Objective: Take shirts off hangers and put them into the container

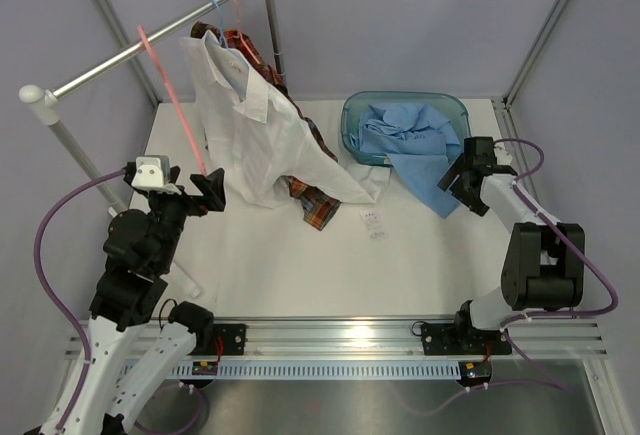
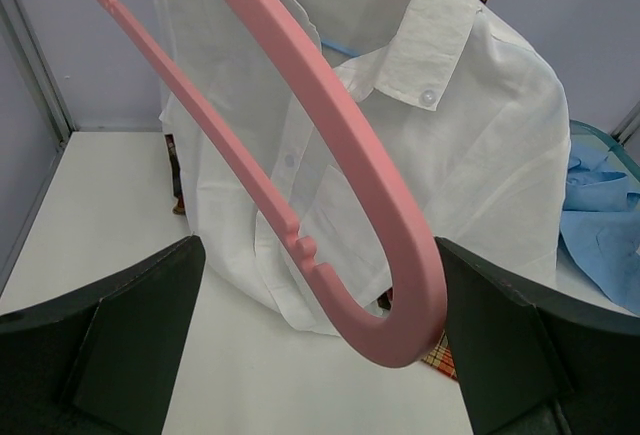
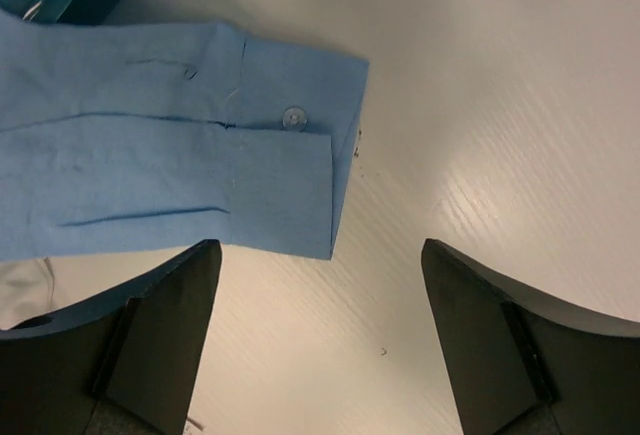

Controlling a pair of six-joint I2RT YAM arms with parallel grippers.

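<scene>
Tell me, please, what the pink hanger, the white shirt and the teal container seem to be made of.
The pink hanger: likely moulded plastic, smooth and matt, with cut notches. The white shirt: thin woven cloth, perhaps cotton or linen; it creases softly. The container: translucent teal plastic, judging by its see-through, glossy wall.

Lt blue shirt (image 1: 412,141), white shirt (image 1: 255,135), plaid shirt (image 1: 318,211), pink hanger (image 1: 176,97), teal tub (image 1: 351,121)

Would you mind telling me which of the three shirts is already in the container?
The light blue shirt: it lies in the teal tub, one sleeve spilling onto the table. The white shirt and plaid shirt are outside it.
</scene>
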